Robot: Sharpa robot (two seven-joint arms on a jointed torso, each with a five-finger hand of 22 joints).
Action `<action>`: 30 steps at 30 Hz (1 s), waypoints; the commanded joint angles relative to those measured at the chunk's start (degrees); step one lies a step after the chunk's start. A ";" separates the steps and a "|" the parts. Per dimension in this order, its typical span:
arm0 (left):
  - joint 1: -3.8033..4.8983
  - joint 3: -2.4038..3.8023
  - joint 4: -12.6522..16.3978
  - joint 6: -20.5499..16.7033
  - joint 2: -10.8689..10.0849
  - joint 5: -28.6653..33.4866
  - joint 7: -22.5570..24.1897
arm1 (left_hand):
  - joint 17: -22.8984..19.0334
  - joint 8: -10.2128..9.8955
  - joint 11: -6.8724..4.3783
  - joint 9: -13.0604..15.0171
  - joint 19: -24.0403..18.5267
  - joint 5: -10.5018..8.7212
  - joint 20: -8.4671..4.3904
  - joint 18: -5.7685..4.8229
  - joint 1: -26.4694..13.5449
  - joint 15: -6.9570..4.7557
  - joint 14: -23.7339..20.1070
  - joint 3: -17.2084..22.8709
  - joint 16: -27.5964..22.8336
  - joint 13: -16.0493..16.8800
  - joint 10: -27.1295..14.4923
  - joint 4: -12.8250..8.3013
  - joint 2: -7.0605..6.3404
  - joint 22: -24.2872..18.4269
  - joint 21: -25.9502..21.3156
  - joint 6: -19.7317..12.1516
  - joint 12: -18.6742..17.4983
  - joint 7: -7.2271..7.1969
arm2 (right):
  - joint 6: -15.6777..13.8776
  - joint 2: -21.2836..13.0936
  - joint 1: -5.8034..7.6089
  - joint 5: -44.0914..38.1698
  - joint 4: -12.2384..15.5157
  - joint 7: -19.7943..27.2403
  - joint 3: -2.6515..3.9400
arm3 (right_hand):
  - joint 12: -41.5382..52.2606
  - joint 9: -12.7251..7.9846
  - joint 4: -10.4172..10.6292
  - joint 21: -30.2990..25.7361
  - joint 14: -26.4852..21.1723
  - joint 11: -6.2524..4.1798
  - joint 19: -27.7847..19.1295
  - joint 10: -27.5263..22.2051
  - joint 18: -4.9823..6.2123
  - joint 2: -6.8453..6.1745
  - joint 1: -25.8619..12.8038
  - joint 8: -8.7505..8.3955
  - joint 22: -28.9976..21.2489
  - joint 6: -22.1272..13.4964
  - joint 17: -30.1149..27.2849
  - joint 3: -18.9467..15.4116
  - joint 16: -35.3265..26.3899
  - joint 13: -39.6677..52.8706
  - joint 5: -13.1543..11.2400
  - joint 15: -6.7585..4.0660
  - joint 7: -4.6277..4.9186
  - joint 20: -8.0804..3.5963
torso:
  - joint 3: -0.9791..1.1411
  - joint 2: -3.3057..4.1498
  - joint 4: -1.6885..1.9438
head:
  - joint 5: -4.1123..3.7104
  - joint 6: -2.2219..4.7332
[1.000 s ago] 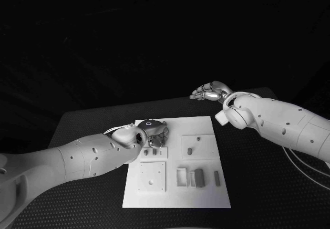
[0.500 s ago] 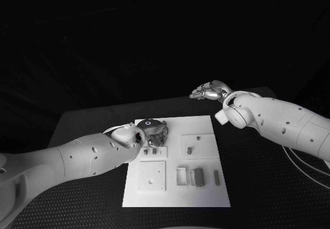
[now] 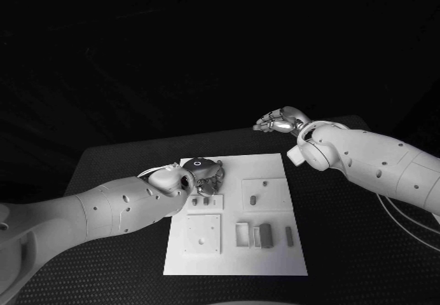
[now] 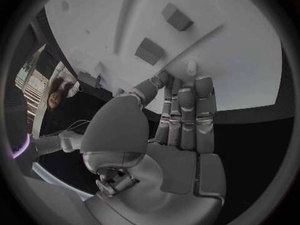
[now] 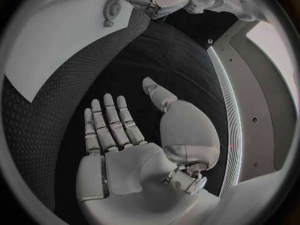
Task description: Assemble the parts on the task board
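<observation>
Left hand (image 3: 203, 176) fingers pressed together over the board (image 3: 266, 166), right hand (image 3: 280, 121) spread, holding nothing; those small stiff parts (image 3: 265, 235) look light, best pinched by the sides

Left hand (image 3: 203, 176) low over task board (image 3: 266, 164) far-left corner, nearly closed above low parts (image 3: 265, 236), right hand (image 3: 280, 121) off beyond it.

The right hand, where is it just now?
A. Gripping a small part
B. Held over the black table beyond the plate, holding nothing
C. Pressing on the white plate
B: the right hand has its fingers apart and nothing in them, with the black table beneath it and the task board off to one side.
</observation>
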 commanded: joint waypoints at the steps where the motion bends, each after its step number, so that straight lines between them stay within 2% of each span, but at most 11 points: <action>1: -0.31 -0.15 -0.06 -1.23 -0.19 0.72 0.08 | -0.10 0.27 -0.13 0.24 0.64 0.39 -0.20 5.49 0.19 -0.11 0.76 0.51 0.36 0.21 0.77 0.04 1.05 1.17 0.43 0.65 0.43 -0.12 | 0.56 -0.04 -0.01 -0.08 0.09 0.54 0.03 | 0.33 -0.07 0.25 -0.26 -0.50 0.28 -0.28 0.02 -0.13 0.37 -0.39 0.22 0.07 -0.53 -0.09 -0.21 0.26 -0.10 -0.11 0.02 2.89 0.17 | 0.03 0.01 -0.03 | 0.09 0.00; 12: -0.32 -0.02 0.54 -3.14 -1.22 2.04 0.28 | -0.18 0.35 -0.42 0.55 1.19 0.28 -0.51 5.42 0.36 -0.38 1.30 1.05 0.48 0.34 1.49 -0.03 1.12 1.17 0.67 1.26 0.38 -0.38 | 0.59 -0.09 -0.01 -0.08 0.10 0.55 0.03 | 0.34 -0.09 0.25 -0.28 -0.51 0.28 -0.28 0.03 -0.12 0.37 -0.39 0.25 0.10 -0.52 -0.10 -0.21 0.27 -0.13 -0.11 0.02 2.89 0.17 | 0.05 -0.01 -0.04 | 0.13 0.15; 16: -0.33 0.48 1.04 -3.75 -1.82 2.82 0.81 | -0.20 0.33 -0.47 0.60 1.29 0.26 -0.58 5.39 0.39 -0.44 1.38 1.16 0.49 0.37 1.63 -0.09 1.03 1.17 0.72 1.37 0.34 -0.44 | 0.61 -0.12 -0.01 -0.08 0.04 0.58 0.03 | 0.35 -0.09 0.25 -0.29 -0.52 0.28 -0.29 0.03 -0.11 0.37 -0.38 0.26 0.11 -0.52 -0.10 -0.21 0.27 -0.15 -0.11 0.02 2.89 0.17 | 0.01 0.02 -0.04 | 0.17 0.25; 18: -0.37 1.83 1.09 -3.71 -1.85 3.01 0.93 | -0.21 0.32 -0.48 0.62 1.31 0.26 -0.60 5.39 0.41 -0.45 1.40 1.20 0.48 0.38 1.66 -0.12 1.00 1.17 0.73 1.40 0.33 -0.45 | 0.64 -0.12 -0.01 -0.08 0.04 0.58 0.03 | 0.35 -0.10 0.25 -0.30 -0.52 0.28 -0.29 0.03 -0.11 0.38 -0.38 0.26 0.12 -0.52 -0.10 -0.21 0.28 -0.15 -0.11 0.02 2.89 0.18 | -0.02 0.00 -0.05 | 0.12 0.33; 19: -0.38 2.35 1.38 -3.56 -2.14 3.20 1.02 | -0.21 0.31 -0.49 0.62 1.32 0.27 -0.61 5.38 0.42 -0.46 1.41 1.23 0.49 0.38 1.68 -0.13 0.99 1.17 0.74 1.41 0.32 -0.46 | 0.65 -0.16 -0.02 -0.08 0.06 0.59 0.03 | 0.35 -0.10 0.25 -0.30 -0.52 0.28 -0.29 0.03 -0.11 0.38 -0.37 0.26 0.12 -0.52 -0.11 -0.21 0.28 -0.16 -0.11 0.02 2.89 0.18 | 0.00 -0.02 -0.06 | 0.13 0.33; 20: -0.38 2.59 1.58 -3.54 -2.33 3.46 1.08 | -0.21 0.31 -0.49 0.63 1.32 0.27 -0.62 5.38 0.42 -0.46 1.42 1.23 0.49 0.38 1.68 -0.14 0.98 1.17 0.74 1.42 0.31 -0.46 | 0.67 -0.21 -0.02 -0.08 0.07 0.59 0.03 | 0.35 -0.10 0.25 -0.30 -0.52 0.28 -0.29 0.03 -0.11 0.39 -0.37 0.26 0.12 -0.52 -0.11 -0.21 0.28 -0.16 -0.11 0.02 2.88 0.18 | 0.01 -0.03 -0.06 | 0.15 0.35; 22: -0.38 3.84 2.07 -2.17 -2.90 4.22 1.52 | -0.22 0.30 -0.50 0.64 1.34 0.27 -0.63 5.37 0.44 -0.47 1.43 1.27 0.48 0.38 1.70 -0.16 0.96 1.17 0.74 1.43 0.29 -0.47 | 0.66 -0.29 -0.02 -0.08 0.05 0.56 0.03 | 0.36 -0.10 0.25 -0.31 -0.52 0.28 -0.29 0.03 -0.11 0.39 -0.37 0.27 0.13 -0.52 -0.11 -0.21 0.28 -0.17 -0.11 0.02 2.88 0.18 | 0.03 -0.06 -0.01 | 0.18 0.34; 24: -0.36 4.52 2.48 -0.66 -3.51 4.95 1.76 | -0.23 0.30 -0.53 0.66 1.34 0.28 -0.65 5.35 0.48 -0.50 1.42 1.34 0.46 0.40 1.80 -0.20 0.94 1.17 0.74 1.50 0.30 -0.50 | 0.65 -0.38 -0.02 -0.08 0.07 0.56 0.03 | 0.36 -0.11 0.25 -0.31 -0.53 0.28 -0.29 0.03 -0.11 0.39 -0.37 0.27 0.13 -0.52 -0.11 -0.21 0.29 -0.18 -0.11 0.02 2.88 0.18 | 0.02 -0.08 0.05 | 0.21 0.33; 30: -0.32 5.67 4.29 0.70 -5.99 5.33 1.42 | -0.25 0.28 -0.54 0.68 1.35 0.28 -0.66 5.33 0.48 -0.52 1.41 1.38 0.44 0.41 1.83 -0.20 0.95 1.16 0.74 1.53 0.28 -0.51 | 0.62 -0.62 -0.02 -0.08 0.16 0.53 0.03 | 0.37 -0.12 0.24 -0.33 -0.53 0.28 -0.29 0.03 -0.10 0.38 -0.36 0.29 0.15 -0.52 -0.12 -0.21 0.30 -0.20 -0.11 0.02 2.88 0.18 | 0.02 -0.05 0.05 | 0.20 0.44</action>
